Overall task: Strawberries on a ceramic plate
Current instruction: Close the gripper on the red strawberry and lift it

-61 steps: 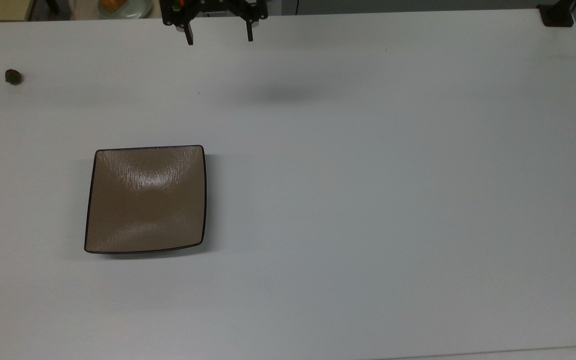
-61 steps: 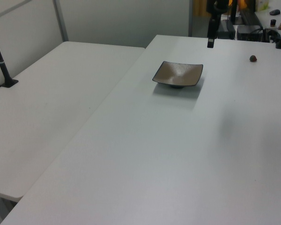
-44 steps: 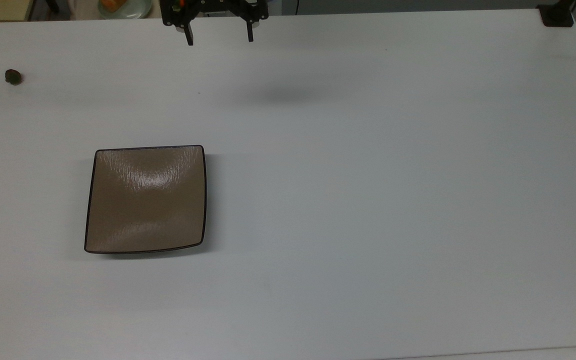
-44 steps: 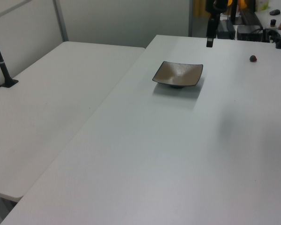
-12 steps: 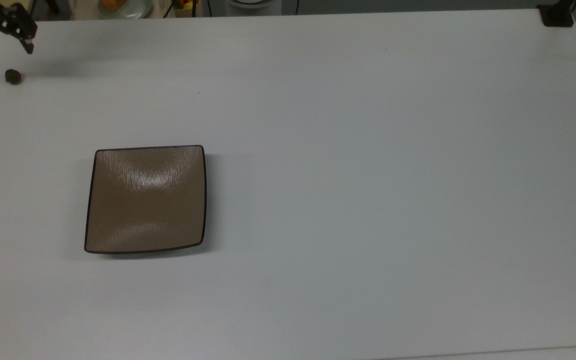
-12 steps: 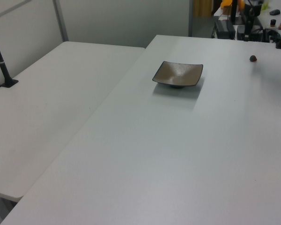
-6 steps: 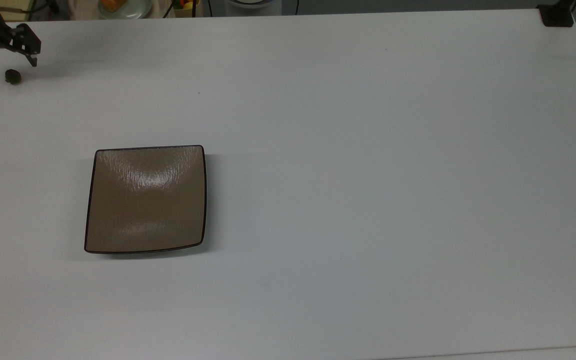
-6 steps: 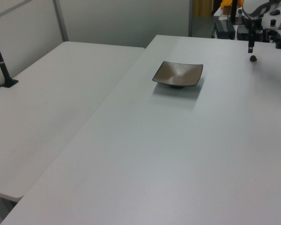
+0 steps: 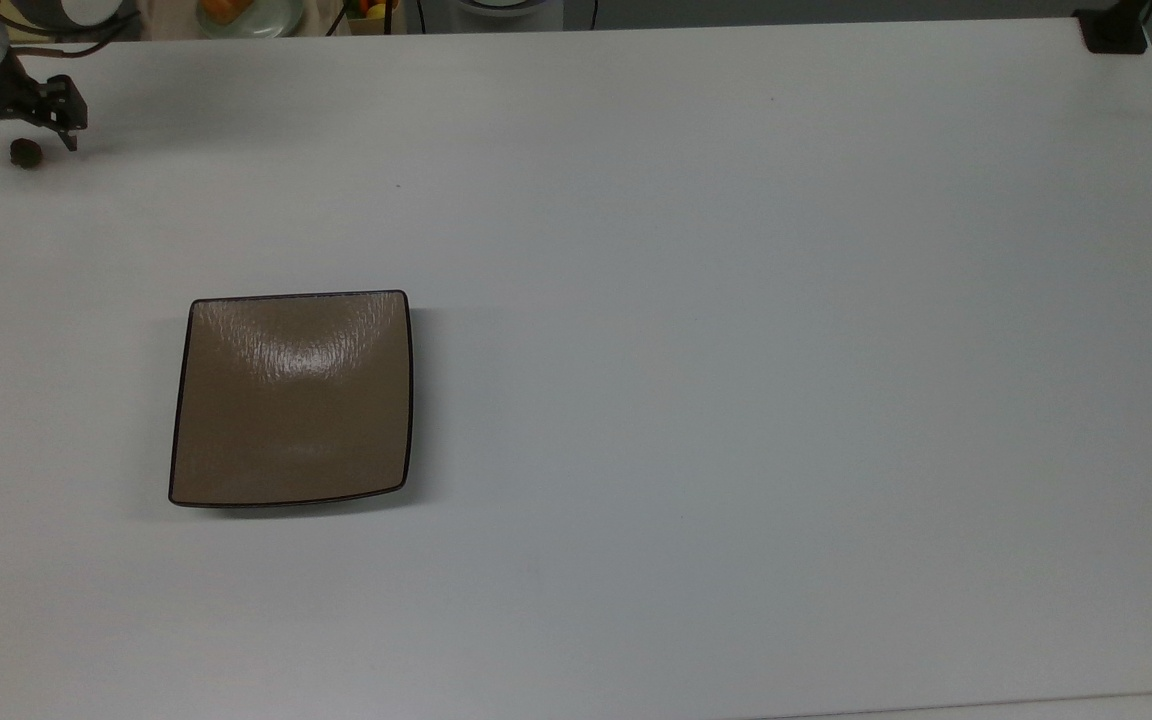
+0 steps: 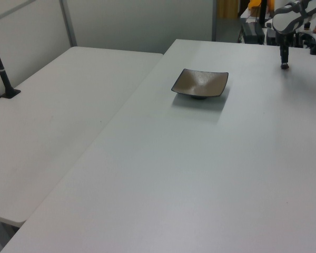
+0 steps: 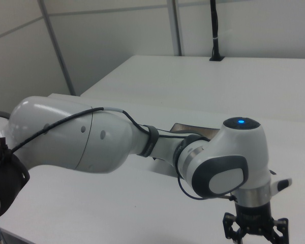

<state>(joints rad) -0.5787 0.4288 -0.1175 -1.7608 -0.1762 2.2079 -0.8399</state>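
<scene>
While our gripper (image 9: pixel 24 148) straddles the strawberry (image 9: pixel 26 153) with fingers wide, the ceramic plate (image 9: pixel 291 398) sits well apart.

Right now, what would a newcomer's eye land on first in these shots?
Probably the square tan-brown ceramic plate, alone and bare, left of the white table's middle in the top view. Next, the pincer at the top view's far upper left, its open fingers straddling the tiny dark strawberry. In the right view, the bulky white arm dominates the foreground.
</scene>
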